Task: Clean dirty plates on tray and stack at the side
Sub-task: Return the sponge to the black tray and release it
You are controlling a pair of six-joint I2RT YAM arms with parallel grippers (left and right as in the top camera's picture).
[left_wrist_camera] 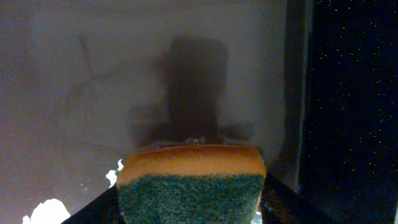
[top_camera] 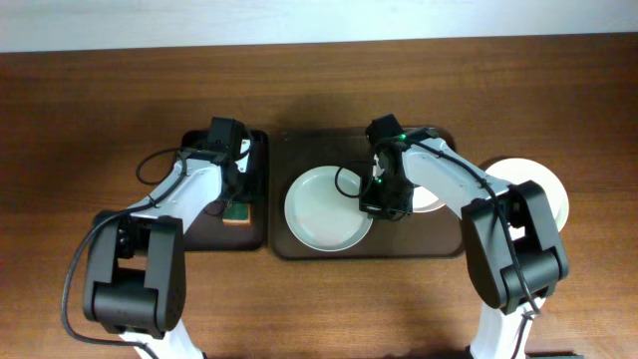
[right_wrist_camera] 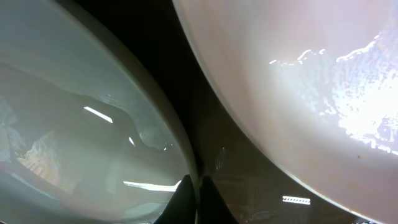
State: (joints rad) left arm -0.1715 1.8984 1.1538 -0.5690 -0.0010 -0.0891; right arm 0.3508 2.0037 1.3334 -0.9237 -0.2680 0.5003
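The large dark tray point(top_camera: 299, 150) holds a white plate point(top_camera: 319, 211) at its left. A second plate point(top_camera: 431, 197) lies mostly under my right arm. A third plate point(top_camera: 543, 184) lies on the table to the right of the tray. My right gripper point(top_camera: 384, 204) is shut on the right rim of the left plate; the right wrist view shows both fingers point(right_wrist_camera: 198, 190) pinching that rim point(right_wrist_camera: 93, 112), with the second plate point(right_wrist_camera: 298, 81) beside it. My left gripper point(top_camera: 237, 199) is closing on an orange and green sponge point(left_wrist_camera: 189, 186) over the narrow tray.
The narrow dark tray point(top_camera: 204, 224) lies directly left of the large tray, and its floor fills the left wrist view point(left_wrist_camera: 124, 74). The wooden table point(top_camera: 100, 120) runs around both trays. A pale wall edge point(top_camera: 150, 25) borders the far side.
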